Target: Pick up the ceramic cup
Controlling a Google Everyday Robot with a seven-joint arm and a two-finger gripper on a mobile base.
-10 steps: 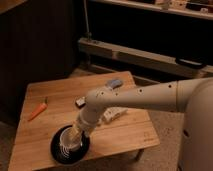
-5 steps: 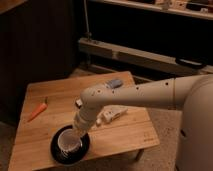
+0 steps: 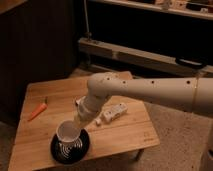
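Observation:
The ceramic cup (image 3: 66, 133) is small, white and wide-mouthed. It hangs just above the back edge of the round black plate (image 3: 70, 148) with white rings, near the table's front left. My gripper (image 3: 78, 121) reaches down from the white arm (image 3: 150, 90) and is shut on the cup's right rim. The fingers are mostly hidden behind the wrist and the cup.
The low wooden table (image 3: 125, 135) also holds an orange carrot (image 3: 37, 111) at the left and a white oblong device (image 3: 114, 113) with a small white piece (image 3: 98, 122) beside it. A dark cabinet stands behind on the left, and a metal shelf rail (image 3: 145, 55) behind.
The cup has risen off the middle of the plate and shifted slightly back, held by my gripper. More of the plate's white rings now show.

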